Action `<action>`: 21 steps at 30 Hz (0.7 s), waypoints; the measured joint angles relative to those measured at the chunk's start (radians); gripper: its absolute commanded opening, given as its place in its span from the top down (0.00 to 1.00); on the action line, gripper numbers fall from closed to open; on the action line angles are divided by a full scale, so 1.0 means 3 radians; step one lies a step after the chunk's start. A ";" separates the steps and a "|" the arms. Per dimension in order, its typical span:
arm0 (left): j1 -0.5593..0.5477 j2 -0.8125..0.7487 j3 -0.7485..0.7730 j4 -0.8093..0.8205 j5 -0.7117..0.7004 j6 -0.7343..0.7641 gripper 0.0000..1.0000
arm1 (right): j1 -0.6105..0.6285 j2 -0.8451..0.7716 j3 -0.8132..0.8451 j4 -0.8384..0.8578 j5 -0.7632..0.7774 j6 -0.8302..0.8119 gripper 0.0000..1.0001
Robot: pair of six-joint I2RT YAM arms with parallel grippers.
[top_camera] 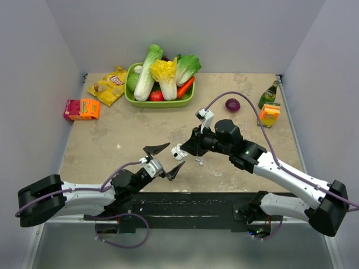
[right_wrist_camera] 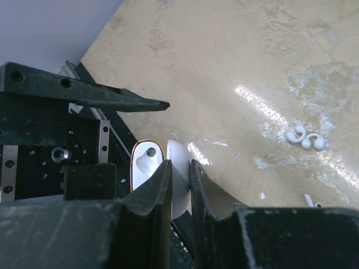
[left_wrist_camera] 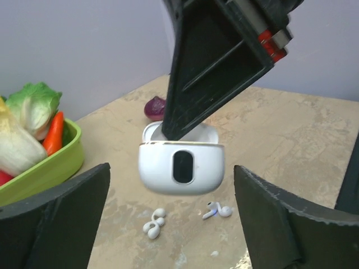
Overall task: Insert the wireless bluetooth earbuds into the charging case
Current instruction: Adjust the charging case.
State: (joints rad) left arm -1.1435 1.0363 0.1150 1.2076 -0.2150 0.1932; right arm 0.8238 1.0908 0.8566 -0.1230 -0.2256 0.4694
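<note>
The left arm's black two-finger pincer gapes wide, while the right arm's black pincer, angled downward, is pinched nearly closed.

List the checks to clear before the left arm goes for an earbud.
1. Lid of the charging case open: ok.
2. Grip of the right gripper on the case: ok.
3. State of the left gripper, open and empty: ok.
4. Both earbuds in view on the table: ok.
5. Inside of the case free of obstruction: cannot tell.
</note>
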 measured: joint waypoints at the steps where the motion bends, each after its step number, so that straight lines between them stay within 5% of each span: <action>1: -0.0001 0.0006 0.0005 -0.0013 -0.0060 -0.0031 0.00 | -0.0001 -0.0010 0.0019 -0.0034 0.0015 -0.0032 1.00; 13: 0.0008 0.0076 0.0137 -0.0329 -0.0347 -0.0248 0.00 | 0.0013 -0.0109 0.0287 -0.0431 0.0257 -0.0573 1.00; 21: 0.0061 -0.0394 0.0139 -0.0687 0.0314 -0.0788 0.03 | 0.0215 -0.0436 0.0333 -0.0496 0.0360 -0.1312 1.00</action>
State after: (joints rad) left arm -1.1252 0.9180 0.1566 1.0016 -0.1207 -0.0433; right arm 0.8883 0.9600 0.9565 -0.2718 -0.1177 0.0757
